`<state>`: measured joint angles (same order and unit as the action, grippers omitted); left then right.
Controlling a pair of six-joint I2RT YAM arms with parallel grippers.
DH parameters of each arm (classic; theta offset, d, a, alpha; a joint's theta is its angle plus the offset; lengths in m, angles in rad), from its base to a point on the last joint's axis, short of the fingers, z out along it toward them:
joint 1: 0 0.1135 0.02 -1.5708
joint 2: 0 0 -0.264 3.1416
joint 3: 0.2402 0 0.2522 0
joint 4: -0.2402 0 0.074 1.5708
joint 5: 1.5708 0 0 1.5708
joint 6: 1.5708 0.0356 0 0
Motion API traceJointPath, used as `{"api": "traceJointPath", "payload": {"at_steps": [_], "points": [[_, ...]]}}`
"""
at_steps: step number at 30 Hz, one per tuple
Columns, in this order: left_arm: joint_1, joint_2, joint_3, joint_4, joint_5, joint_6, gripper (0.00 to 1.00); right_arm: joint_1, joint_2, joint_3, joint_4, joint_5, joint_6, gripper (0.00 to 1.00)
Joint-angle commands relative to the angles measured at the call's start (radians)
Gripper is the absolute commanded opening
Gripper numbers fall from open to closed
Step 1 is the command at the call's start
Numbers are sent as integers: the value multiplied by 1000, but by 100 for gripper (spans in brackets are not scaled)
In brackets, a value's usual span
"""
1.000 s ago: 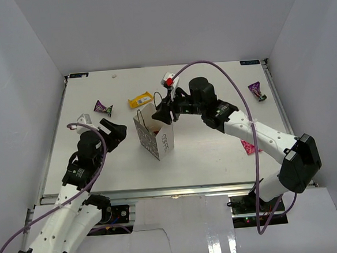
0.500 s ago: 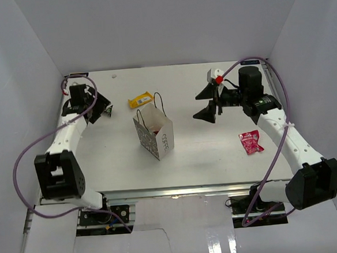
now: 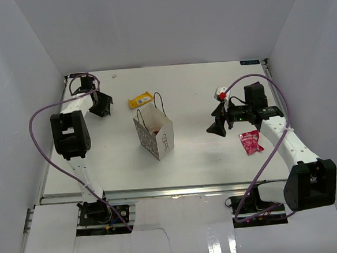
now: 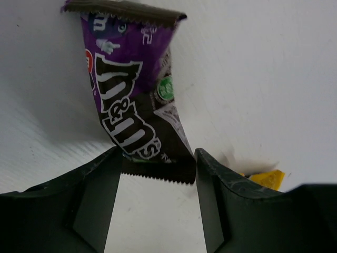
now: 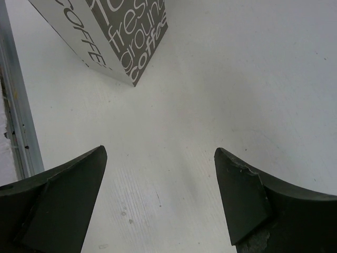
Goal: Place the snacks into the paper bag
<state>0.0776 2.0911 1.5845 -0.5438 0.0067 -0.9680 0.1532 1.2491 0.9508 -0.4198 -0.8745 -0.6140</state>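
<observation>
Claws first. Left claw: fingers apart, straddling the lower crimped end of a purple packet that lies flat on the worktop at the far left. Wrist view shows the packet's edge spanning the gap from finger to finger. Yellow wrapper sits near, toward the bag; its corner shows past the right finger.

Right claw: fingers wide apart, nothing between them, over bare worktop right of centre. Red pouch lies just beside it, toward the right edge.

Bag stands upright mid-worktop between the arms, mouth open, something red showing inside.
</observation>
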Motion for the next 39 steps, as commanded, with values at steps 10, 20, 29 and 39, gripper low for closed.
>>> {"api": "traceJointPath", "payload": {"at_steps": [10, 20, 29, 39], "points": [[48, 69, 83, -53, -59, -3, 67, -29, 18, 12, 10, -3, -24, 89], [63, -3, 62, -53, -11, 66, 76, -43, 30, 26, 9, -20, -3, 89], [117, -28, 14, -44, -37, -3, 83, -44, 41, 31, 10, -34, 8, 89], [134, 124, 198, -96, 23, -37, 69, -50, 33, 32, 9, -24, 7, 89]]}}
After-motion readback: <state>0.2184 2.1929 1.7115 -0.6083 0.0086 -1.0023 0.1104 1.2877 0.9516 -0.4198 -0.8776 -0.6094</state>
